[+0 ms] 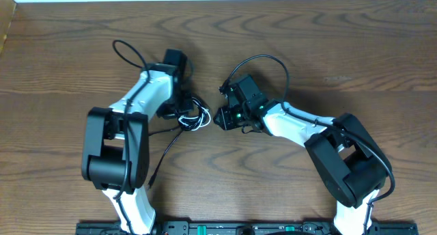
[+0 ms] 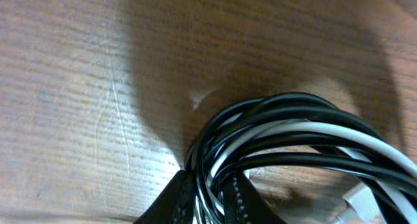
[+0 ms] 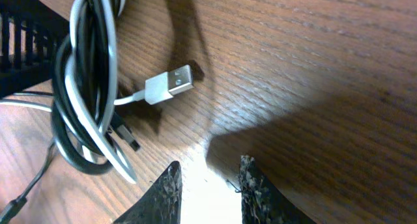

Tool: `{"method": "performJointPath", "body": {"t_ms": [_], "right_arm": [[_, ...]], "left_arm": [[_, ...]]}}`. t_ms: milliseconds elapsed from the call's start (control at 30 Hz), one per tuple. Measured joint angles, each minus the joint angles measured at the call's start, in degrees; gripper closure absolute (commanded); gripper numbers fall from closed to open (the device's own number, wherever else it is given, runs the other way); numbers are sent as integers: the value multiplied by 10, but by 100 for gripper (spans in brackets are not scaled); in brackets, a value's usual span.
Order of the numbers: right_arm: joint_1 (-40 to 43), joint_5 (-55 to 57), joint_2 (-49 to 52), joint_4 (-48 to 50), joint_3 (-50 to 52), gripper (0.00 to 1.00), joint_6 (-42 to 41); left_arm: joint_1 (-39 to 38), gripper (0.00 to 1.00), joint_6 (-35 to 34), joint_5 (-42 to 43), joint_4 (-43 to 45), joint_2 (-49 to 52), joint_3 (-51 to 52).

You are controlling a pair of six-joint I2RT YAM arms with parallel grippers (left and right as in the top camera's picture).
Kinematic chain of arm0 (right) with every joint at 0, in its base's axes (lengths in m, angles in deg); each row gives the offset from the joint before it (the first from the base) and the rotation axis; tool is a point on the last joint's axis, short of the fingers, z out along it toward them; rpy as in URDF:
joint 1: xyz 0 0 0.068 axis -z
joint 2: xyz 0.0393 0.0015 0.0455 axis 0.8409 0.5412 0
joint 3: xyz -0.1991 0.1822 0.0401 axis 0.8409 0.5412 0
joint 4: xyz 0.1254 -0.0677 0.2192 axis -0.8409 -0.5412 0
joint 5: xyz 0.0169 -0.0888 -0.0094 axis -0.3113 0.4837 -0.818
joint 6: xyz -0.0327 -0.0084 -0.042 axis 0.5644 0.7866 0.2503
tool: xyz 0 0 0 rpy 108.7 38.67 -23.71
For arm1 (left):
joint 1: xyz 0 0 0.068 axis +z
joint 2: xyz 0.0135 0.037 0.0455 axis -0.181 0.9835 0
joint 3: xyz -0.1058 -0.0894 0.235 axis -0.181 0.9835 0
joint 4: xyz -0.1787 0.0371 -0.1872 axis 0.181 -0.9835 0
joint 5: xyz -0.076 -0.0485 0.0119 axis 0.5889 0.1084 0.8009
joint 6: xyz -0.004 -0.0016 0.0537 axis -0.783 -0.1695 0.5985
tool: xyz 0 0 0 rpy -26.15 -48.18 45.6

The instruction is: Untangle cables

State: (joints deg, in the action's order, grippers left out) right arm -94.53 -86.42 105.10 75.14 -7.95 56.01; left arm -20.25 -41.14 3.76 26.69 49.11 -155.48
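While the left claw point(image 2: 215, 201) is pinching the tangled bundle of thin black and white cords point(image 2: 287, 129) between its pressed-in tips, the right claw point(image 3: 208, 191) is hanging slightly spread with nothing in it over the brown wood-grain bench point(image 3: 313, 68). Overhead, the bundle is lying mid-bench between the two claws, at roughly 4 o'clock of the left one and 9 o'clock of the right one.

Doing this step well, as I'm judging it: the left is acting as anchor, so it should be gripping firm and not lifting. The right should be going for a free end, not the coil body. The white flat-metal USB plug point(image 3: 171, 86) at 11 o'clock of its tips is looking like the easiest pick. Feed it back out through the loops slowly, because yanking toward 3 o'clock is likely cinching the knot.

Left wrist view is giving the pinch and strand crossings up close, but almost no ends. Right wrist view is showing the USB plug and a small black plug point(image 3: 127, 138) at the coil's 5 o'clock, both too small to make out overhead. Overhead is showing the loose black cord tail point(image 1: 164, 156) running off toward 7 o'clock beside the left arm.
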Motion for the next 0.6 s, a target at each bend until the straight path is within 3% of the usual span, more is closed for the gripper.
{"method": "performJointPath", "body": {"t_ms": [200,600], "right_arm": [[-15,24,0,15,-1,72,0],[-12,18,0,6,-1,78,5]], "left_arm": [[31,81,17,55,12,0,0],[31,88,23,69,22,0,0]]}}
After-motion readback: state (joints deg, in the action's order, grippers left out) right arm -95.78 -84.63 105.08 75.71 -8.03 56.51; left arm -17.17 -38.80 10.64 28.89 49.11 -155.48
